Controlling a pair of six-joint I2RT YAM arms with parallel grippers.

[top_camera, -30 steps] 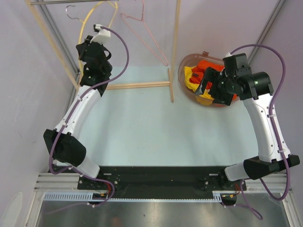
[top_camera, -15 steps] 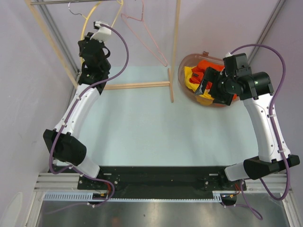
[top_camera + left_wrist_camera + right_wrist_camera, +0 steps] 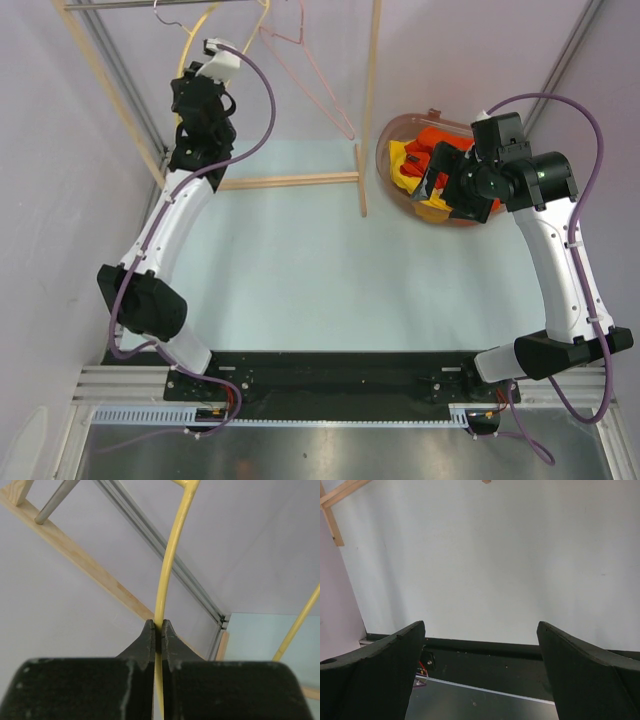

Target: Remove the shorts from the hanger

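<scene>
left gripper [image 3: 158, 628] clamped on thin yellow wire hanger [image 3: 167, 565] at wooden rack [image 3: 290, 181], likely steadying it | right gripper [image 3: 481, 630] agape, empty, by yellow and orange-red cloth shorts [image 3: 432, 140] right of rack

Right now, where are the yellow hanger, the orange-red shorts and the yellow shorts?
yellow hanger [image 3: 166, 560], left wrist view, curved stretch of its wire
orange-red shorts [image 3: 432, 138], top external view, upper fold
yellow shorts [image 3: 402, 168], top external view, left fold

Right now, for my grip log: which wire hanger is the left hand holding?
The yellow wire hanger; the left hand is shut on its curved rod, while the pink wire hanger beside it hangs untouched.
</scene>
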